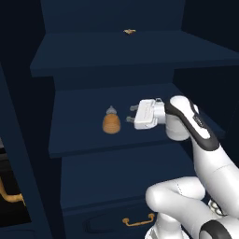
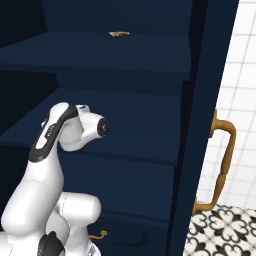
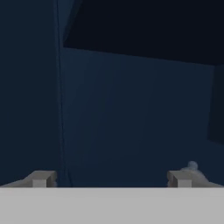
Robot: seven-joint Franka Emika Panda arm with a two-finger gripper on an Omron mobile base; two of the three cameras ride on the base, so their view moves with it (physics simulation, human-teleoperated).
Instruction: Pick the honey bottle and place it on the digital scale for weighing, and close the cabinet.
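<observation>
Cabinet [image 1: 116, 60] interior seen open, shelves dark navy. Honey bottle [image 1: 111, 122] stood upright on middle shelf [image 1: 79, 135]. Gripper [image 1: 130, 113] held just beside bottle, jaws spread wide, nothing gripped.

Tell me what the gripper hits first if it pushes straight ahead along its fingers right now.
Probably the honey bottle: the open gripper points left along the shelf toward it. The hand view puts its cap beside one fingertip, so it may only graze it before reaching the cabinet wall.

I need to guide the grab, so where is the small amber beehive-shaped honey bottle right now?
In the left base view, the honey bottle stands upright on the navy cabinet's middle shelf, just left of the open gripper.
</observation>
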